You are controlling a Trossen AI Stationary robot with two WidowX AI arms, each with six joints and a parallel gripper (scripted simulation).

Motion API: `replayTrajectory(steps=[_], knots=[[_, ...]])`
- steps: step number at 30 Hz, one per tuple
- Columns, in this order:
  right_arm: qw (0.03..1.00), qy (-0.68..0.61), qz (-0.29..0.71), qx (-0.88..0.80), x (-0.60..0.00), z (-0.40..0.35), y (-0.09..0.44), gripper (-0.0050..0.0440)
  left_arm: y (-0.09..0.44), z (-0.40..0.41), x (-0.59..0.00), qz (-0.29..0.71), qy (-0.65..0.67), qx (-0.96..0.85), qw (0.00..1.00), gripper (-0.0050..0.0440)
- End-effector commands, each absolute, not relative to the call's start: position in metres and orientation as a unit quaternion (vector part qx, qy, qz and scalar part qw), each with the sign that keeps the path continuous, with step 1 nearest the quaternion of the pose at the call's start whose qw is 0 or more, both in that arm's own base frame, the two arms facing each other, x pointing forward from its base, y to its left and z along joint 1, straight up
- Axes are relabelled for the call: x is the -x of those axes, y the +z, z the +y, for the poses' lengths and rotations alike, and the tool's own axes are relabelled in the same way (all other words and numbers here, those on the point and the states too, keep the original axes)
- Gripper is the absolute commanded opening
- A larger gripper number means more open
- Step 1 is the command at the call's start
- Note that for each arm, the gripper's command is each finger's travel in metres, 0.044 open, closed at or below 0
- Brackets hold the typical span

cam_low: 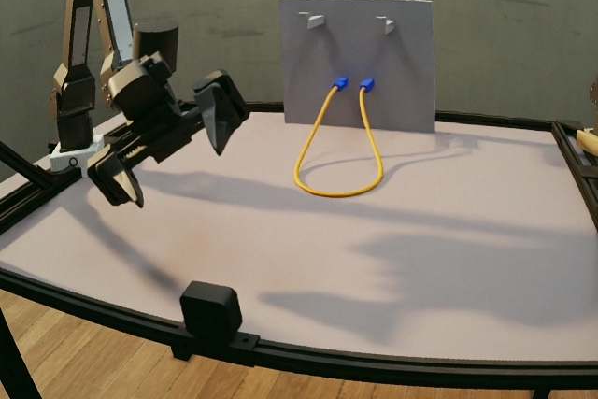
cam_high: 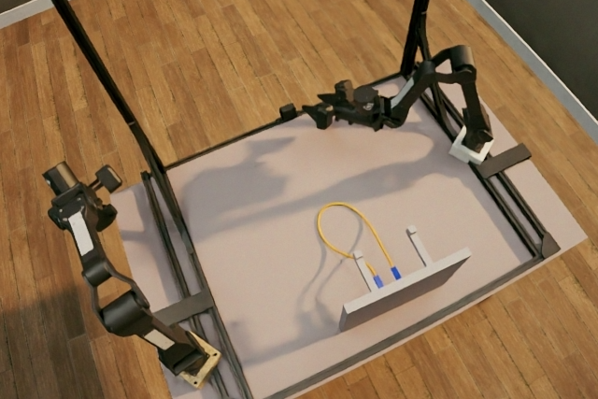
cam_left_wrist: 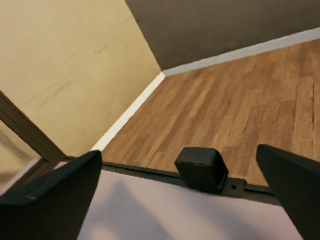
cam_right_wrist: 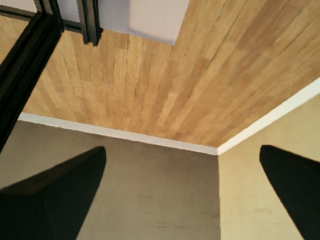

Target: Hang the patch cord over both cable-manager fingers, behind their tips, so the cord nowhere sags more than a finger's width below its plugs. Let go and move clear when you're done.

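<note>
Two arms flank a pale table (cam_high: 270, 249) (cam_low: 217, 249) (cam_left_wrist: 175, 210) (cam_right_wrist: 155, 15) on plank flooring (cam_high: 217, 47) (cam_low: 92, 350) (cam_left_wrist: 210, 115) (cam_right_wrist: 150, 85). Your left gripper (cam_high: 311, 101) (cam_low: 179, 178) (cam_left_wrist: 179, 154) and right gripper (cam_high: 87, 199) (cam_right_wrist: 181, 152) stand fully open, holding nothing. Your cord (cam_high: 337, 204) (cam_low: 337, 194) loops from its blue plugs (cam_high: 395, 273) (cam_low: 366, 85) below both manager fingers (cam_high: 363, 270) (cam_high: 418, 245) (cam_low: 316, 21) (cam_low: 389, 24). Exterior view crops the right arm; top view obscures its fingertips.

I see the thin yellow patch cord with blue plugs (cam_high: 320, 232) (cam_low: 337, 194) drooping in a loop from the upright grey rectangular panel (cam_high: 405, 291) (cam_low: 314, 61), below both pale, slender, tipped cable-manager fingers (cam_high: 364, 270) (cam_low: 316, 21), off them.
</note>
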State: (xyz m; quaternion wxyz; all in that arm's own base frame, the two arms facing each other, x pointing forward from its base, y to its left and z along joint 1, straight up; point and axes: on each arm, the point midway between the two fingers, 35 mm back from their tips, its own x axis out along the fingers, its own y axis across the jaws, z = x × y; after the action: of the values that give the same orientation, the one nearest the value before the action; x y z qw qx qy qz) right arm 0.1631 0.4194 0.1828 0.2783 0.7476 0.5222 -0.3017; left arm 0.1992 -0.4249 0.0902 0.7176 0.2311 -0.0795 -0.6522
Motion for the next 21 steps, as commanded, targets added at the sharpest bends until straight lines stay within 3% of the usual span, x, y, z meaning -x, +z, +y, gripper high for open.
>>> replayTrajectory(steps=[1,21], knots=[[0.271,-0.292,0.525,-0.752,-0.1633,0.4199,0.1938,0.044,0.0991,-0.4264,-0.2001,-0.09,-0.65,-0.228,0.719,0.044],[0.275,-0.289,0.523,-0.753,-0.1665,0.4193,0.1928,0.044,0.1019,-0.425,-0.2033,-0.088,-0.646,-0.226,0.723,0.044]])
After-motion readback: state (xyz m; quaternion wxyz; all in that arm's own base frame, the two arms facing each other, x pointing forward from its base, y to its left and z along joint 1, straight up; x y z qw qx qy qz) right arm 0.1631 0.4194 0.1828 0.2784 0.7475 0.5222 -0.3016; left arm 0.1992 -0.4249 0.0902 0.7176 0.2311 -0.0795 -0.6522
